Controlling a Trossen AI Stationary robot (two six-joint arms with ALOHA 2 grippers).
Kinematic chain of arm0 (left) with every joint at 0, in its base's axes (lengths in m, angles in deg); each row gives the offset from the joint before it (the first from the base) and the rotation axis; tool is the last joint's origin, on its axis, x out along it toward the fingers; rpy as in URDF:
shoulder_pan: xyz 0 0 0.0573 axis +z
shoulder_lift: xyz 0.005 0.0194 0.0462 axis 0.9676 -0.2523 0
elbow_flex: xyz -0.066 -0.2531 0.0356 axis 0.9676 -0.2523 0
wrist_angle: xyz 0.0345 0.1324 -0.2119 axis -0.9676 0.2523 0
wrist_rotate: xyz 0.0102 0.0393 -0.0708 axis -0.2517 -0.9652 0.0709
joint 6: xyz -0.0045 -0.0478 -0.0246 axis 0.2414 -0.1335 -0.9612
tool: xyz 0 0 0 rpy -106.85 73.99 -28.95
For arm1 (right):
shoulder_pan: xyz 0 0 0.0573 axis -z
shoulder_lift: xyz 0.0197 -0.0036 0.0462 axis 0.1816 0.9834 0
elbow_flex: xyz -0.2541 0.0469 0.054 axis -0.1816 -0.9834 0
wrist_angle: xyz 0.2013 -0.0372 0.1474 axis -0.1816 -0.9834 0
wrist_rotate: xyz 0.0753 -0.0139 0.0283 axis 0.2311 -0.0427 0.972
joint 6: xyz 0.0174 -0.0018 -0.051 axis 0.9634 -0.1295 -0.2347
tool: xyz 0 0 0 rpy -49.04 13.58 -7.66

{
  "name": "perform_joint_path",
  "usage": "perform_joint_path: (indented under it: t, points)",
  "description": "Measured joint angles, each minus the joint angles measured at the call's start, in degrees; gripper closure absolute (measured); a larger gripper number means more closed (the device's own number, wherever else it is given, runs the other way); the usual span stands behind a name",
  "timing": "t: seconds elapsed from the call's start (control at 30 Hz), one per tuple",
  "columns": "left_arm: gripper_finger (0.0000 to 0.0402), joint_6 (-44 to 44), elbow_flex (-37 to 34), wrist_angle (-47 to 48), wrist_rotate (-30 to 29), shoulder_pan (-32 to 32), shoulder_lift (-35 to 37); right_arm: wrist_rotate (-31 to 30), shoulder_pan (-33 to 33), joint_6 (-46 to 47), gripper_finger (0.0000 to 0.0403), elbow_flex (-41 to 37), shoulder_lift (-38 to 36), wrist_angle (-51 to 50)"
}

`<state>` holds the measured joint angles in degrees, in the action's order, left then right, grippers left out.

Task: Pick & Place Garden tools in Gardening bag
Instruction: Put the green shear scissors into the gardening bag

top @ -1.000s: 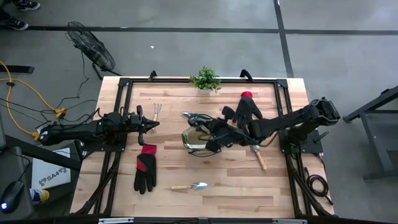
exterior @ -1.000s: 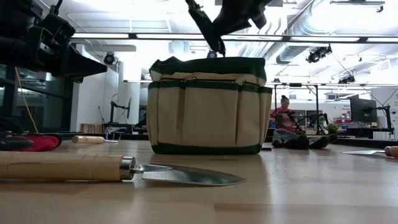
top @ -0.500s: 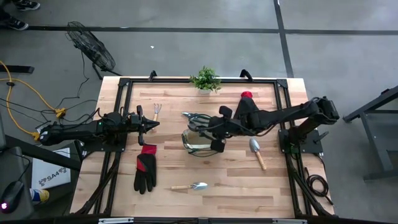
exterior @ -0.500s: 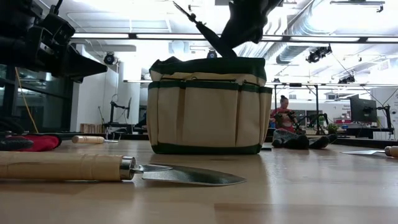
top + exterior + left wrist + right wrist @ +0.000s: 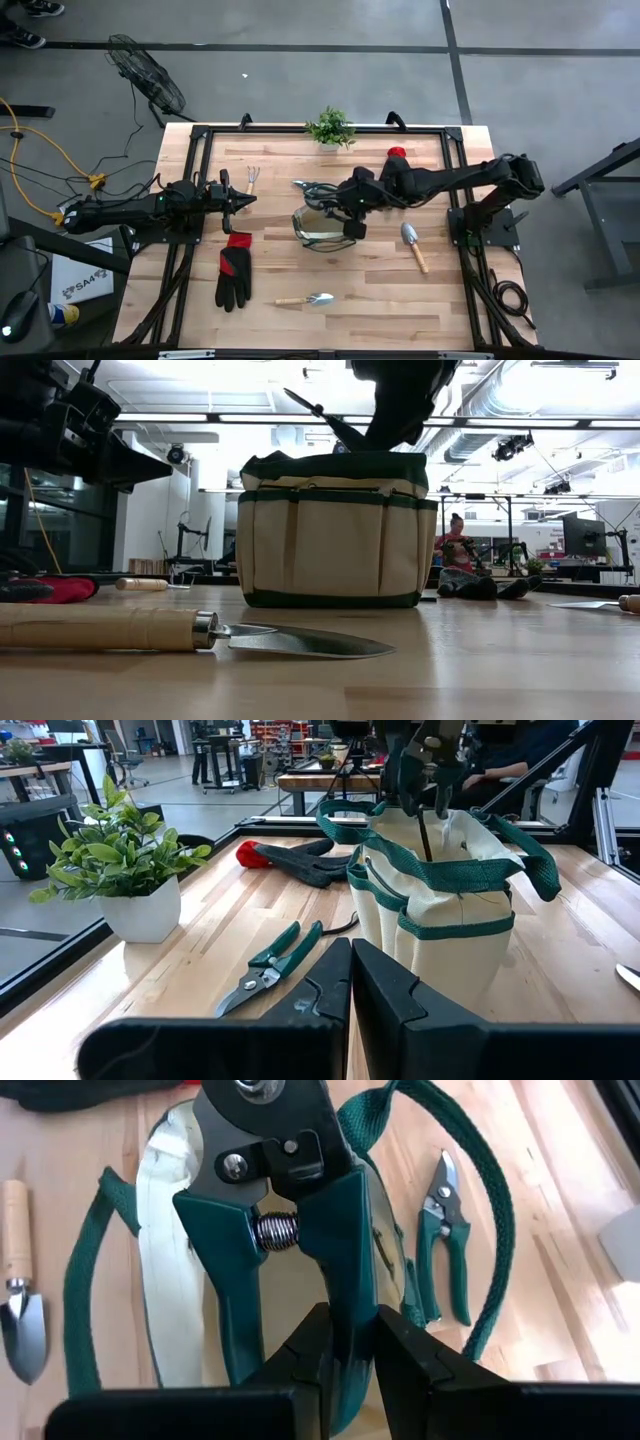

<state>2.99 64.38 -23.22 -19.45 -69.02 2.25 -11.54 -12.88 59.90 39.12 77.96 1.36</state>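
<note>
The khaki gardening bag (image 5: 318, 230) with green trim stands mid-table, also in the low view (image 5: 335, 530). My right gripper (image 5: 352, 208) hovers over its open top, shut on green-handled pruning shears (image 5: 290, 1230). A second pair of shears (image 5: 308, 187) lies flat on the table beyond the bag. My left gripper (image 5: 350, 982) is shut and empty at the table's left. One glove (image 5: 234, 272) lies near the left, and the other (image 5: 398, 160) lies partly under my right arm. Two trowels (image 5: 305, 299) (image 5: 413, 243) and a small rake (image 5: 252, 178) lie flat. My right gripper pinches one green handle (image 5: 342, 1295) of the shears between its two fingers, below the spring. The fingers come from above, slanting down from the table's right. The shears are lifted clear of the table over the bag's mouth (image 5: 165, 1280), slanting, with the blade tip (image 5: 292, 395) up and to the left.
A small potted plant (image 5: 331, 127) stands at the far edge. The bag's loop handles (image 5: 520, 870) hang loose around its rim. Black frame rails run along the table's edges. Bare wood lies at the near right.
My right gripper has shifted slightly to the right above the bag and come lower toward its rim. It has tipped, so the shears now slant flatter with the blade tip pointing up and left. The bag and the other tools have stayed put.
</note>
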Motion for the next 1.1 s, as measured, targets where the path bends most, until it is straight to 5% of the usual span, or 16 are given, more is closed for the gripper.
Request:
perform_joint_path:
  t: [1.1]
  points:
    - [0.0391,0.01,0.00,0.00,0.00,0.00,0.01,4.95,2.91,-12.04,0.0357,0.00,3.61,-1.96]
